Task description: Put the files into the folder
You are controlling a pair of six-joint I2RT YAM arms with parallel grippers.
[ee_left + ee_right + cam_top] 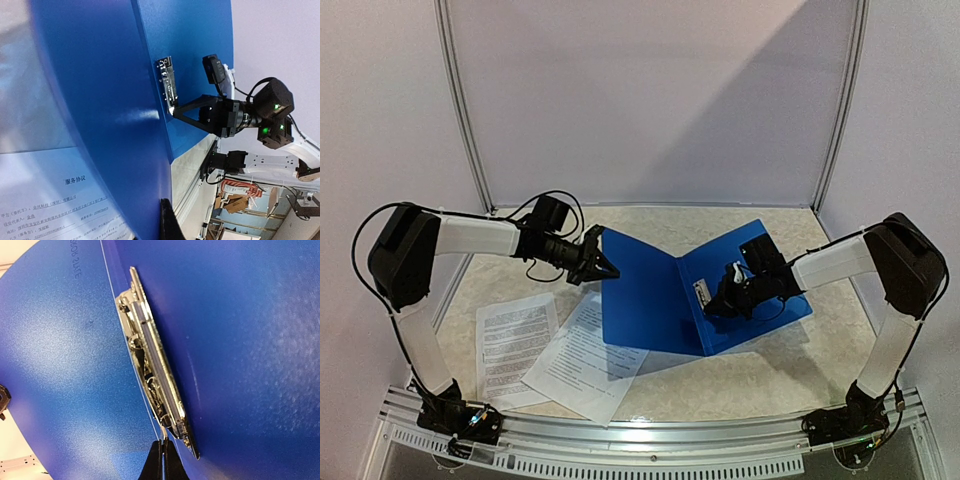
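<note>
The dark-blue folder (650, 290) lies open on the table, its left cover (100, 100) lifted and curved. My left gripper (605, 268) is shut on that cover's far left edge; only one dark finger (167, 222) shows in the left wrist view. My right gripper (712, 300) is shut on the thin lever end of the metal spine clip (155, 370), with its tips (163, 445) pinched together on it. Two white printed files (515, 345) (585, 365) lie flat on the table left of the folder. The nearer file (55, 195) is partly tucked under the raised cover.
Grey-white walls with metal frame posts (460, 110) enclose the table on three sides. An aluminium rail (650, 440) runs along the near edge between the two arm bases. Cables (555, 200) loop off the left wrist.
</note>
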